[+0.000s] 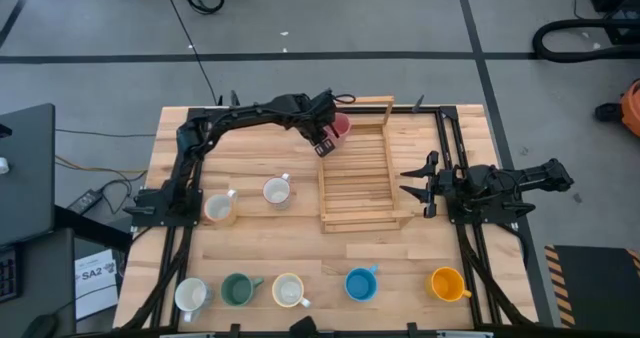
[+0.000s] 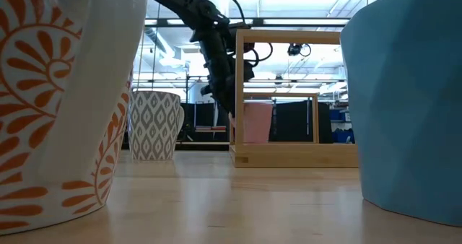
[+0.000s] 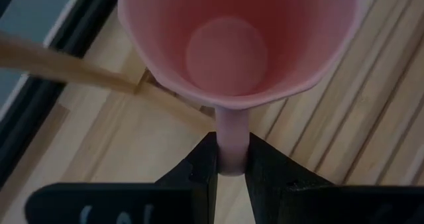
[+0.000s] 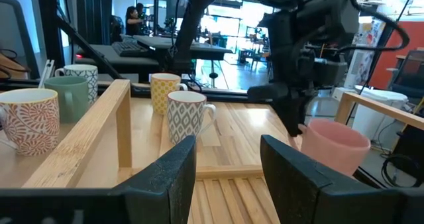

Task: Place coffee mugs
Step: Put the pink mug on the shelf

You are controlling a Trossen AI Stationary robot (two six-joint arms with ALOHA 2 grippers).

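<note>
The pink mug (image 1: pixel 342 126) stands upright at the far left corner of the wooden slatted rack (image 1: pixel 365 193); it also shows in the low view (image 2: pixel 258 123) and the right wrist view (image 4: pixel 334 148). My left gripper (image 1: pixel 325 141) is shut on its handle. My right gripper (image 1: pixel 412 183) is open and empty beside the rack's right side. A yellow and a white patterned mug (image 1: pixel 218 208) (image 1: pixel 277 191) stand on the table left of the rack. A white (image 1: pixel 190 295), a green (image 1: pixel 238 290), a cream (image 1: pixel 288 290), a blue (image 1: pixel 360 283) and an orange mug (image 1: pixel 447 283) stand in a row along the near edge. My left gripper (image 3: pixel 232 159) pinches the pink mug's side handle (image 3: pixel 232 128) between its two fingers. The fingers come from above, slanting down. The mug stays upright, mouth up, over the rack's slats (image 3: pixel 371 118); whether its bottom rests on them I cannot tell.
The rack has a raised wooden frame (image 2: pixel 289 36) at its far end, close behind the pink mug. Black rails (image 1: pixel 450 138) run along the table's right side. In the low view the cream patterned mug (image 2: pixel 58 92) and the blue mug (image 2: pixel 404 99) fill the foreground.
</note>
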